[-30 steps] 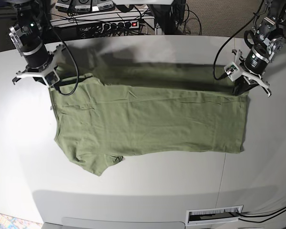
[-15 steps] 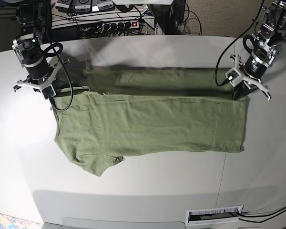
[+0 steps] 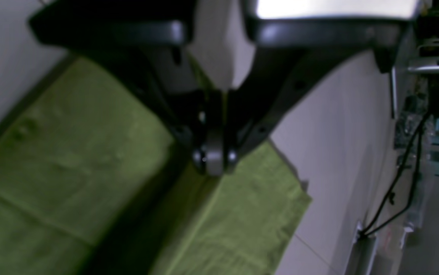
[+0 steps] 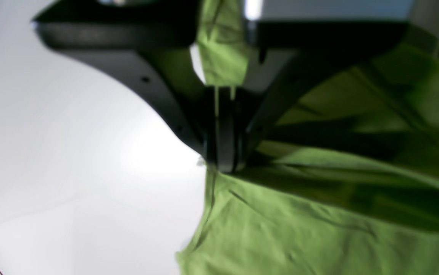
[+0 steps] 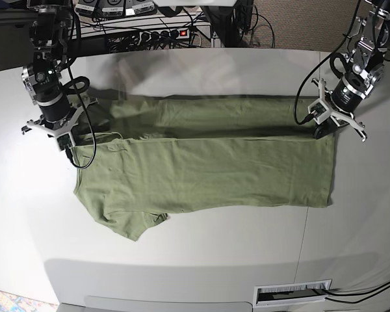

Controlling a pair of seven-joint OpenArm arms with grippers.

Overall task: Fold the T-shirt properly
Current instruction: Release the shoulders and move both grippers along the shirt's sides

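The olive-green T-shirt [image 5: 208,172] lies spread across the white table [image 5: 201,260], collar end to the left and hem to the right. Its far long edge is lifted and stretched as a band between my two grippers. My left gripper [image 5: 322,133] is shut on the far hem corner; in the left wrist view the closed gripper [image 3: 213,164] pinches the green fabric [image 3: 70,152]. My right gripper [image 5: 68,144] is shut on the shirt's far shoulder edge; in the right wrist view the closed gripper [image 4: 221,160] holds fabric [image 4: 299,229] that runs up between the jaws.
A power strip and cables [image 5: 162,32] lie behind the table's far edge. A white slotted panel [image 5: 292,294] sits at the near edge. A seam runs down the table's right side [image 5: 305,240]. Cables [image 3: 395,183] hang beyond the table in the left wrist view.
Both grippers have moved towards the near side with the shirt's far edge in them. The lifted band of fabric has sunk and shows wider.
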